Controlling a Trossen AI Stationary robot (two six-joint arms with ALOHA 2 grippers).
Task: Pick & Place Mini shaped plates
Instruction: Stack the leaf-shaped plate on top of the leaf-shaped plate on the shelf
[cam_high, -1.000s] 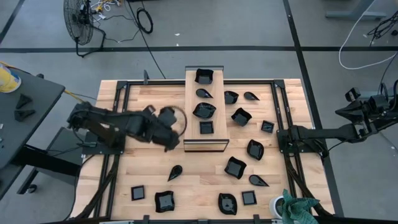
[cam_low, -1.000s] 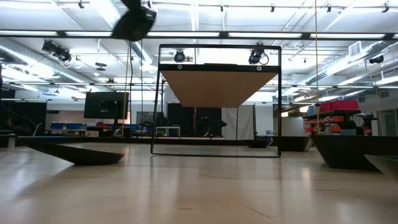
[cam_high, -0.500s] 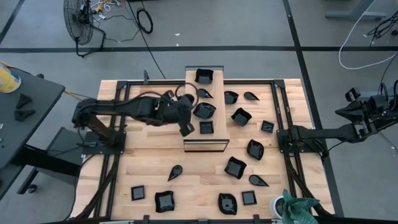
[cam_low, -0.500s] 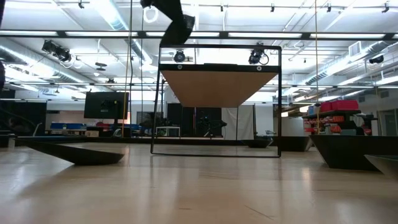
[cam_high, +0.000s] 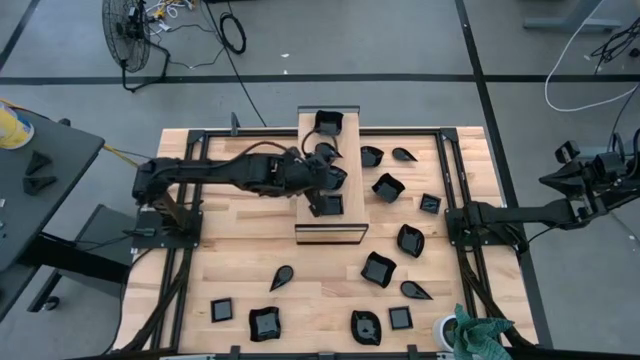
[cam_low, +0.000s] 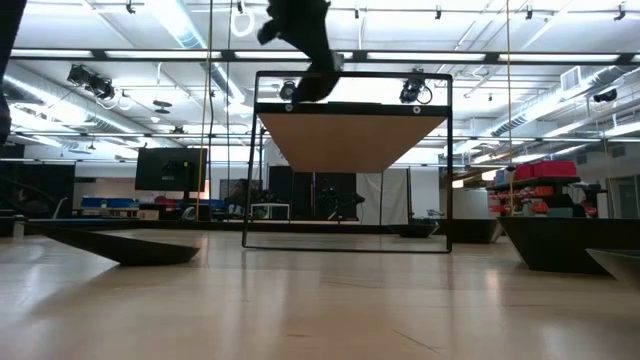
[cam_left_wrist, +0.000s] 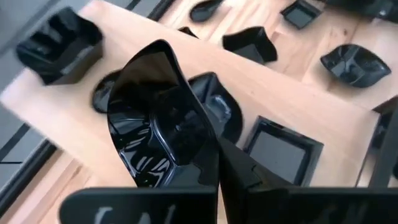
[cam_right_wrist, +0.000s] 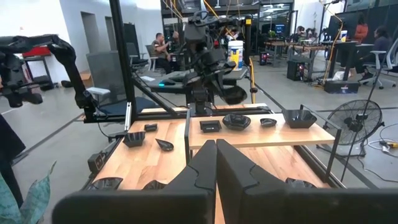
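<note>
Above the raised wooden board (cam_high: 328, 172), the left tool (cam_left_wrist: 214, 155) pinches a glossy wavy-edged dish (cam_left_wrist: 163, 118) by its rim; released tilted, it could knock the dishes below. The right tool (cam_right_wrist: 216, 163) waits closed and empty, far right.

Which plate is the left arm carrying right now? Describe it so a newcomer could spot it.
Find the raised wooden board at the table's far middle. The left gripper hangs over it, shut on a glossy black plate. Unlike the four plates lying flat on the board, this one is held up on edge in the air, its rippled inner face showing.
</note>
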